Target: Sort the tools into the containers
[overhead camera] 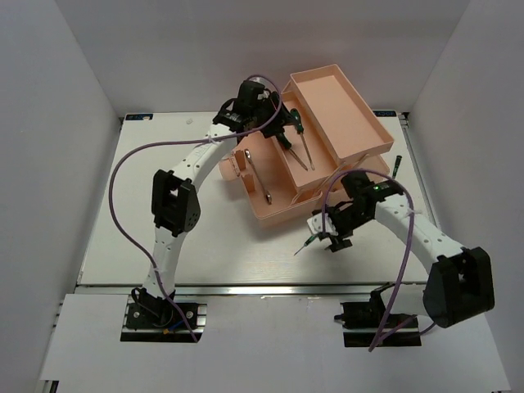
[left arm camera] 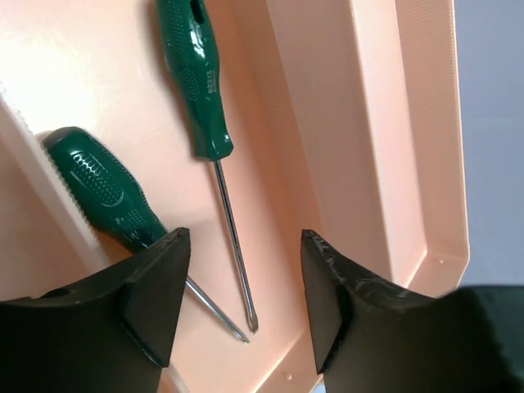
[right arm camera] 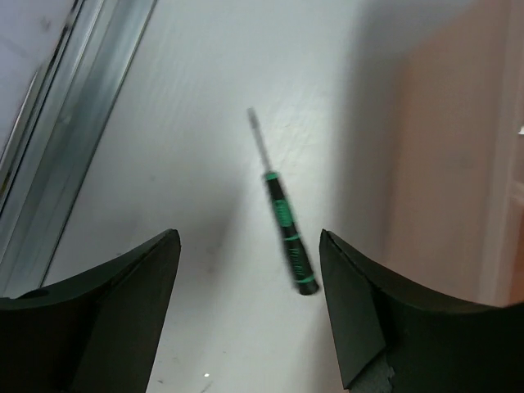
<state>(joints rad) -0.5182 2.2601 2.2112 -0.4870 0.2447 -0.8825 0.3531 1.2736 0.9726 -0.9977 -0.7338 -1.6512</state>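
The salmon-pink toolbox (overhead camera: 360, 139) stands open at mid-table. Two long green-handled screwdrivers (overhead camera: 293, 155) (overhead camera: 306, 150) lie in its middle tray. The silver wrench (overhead camera: 258, 176) lies in the compartment to their left. My left gripper (overhead camera: 278, 131) hovers open over that tray. In the left wrist view (left arm camera: 241, 246) it is empty above both screwdrivers (left arm camera: 196, 74) (left arm camera: 102, 184). My right gripper (overhead camera: 329, 239) is open over the table in front of the toolbox. A tiny screwdriver (overhead camera: 304, 245) lies there, and shows between the jaws in the right wrist view (right arm camera: 286, 233), untouched below the gripper (right arm camera: 248, 241).
Another tiny screwdriver (overhead camera: 395, 166) lies on the table right of the toolbox. The toolbox's raised top tray (overhead camera: 370, 131) is at the back right. The toolbox wall (right arm camera: 442, 164) is close on the right gripper's right. The table's metal edge rail (right arm camera: 74, 123) is on its left.
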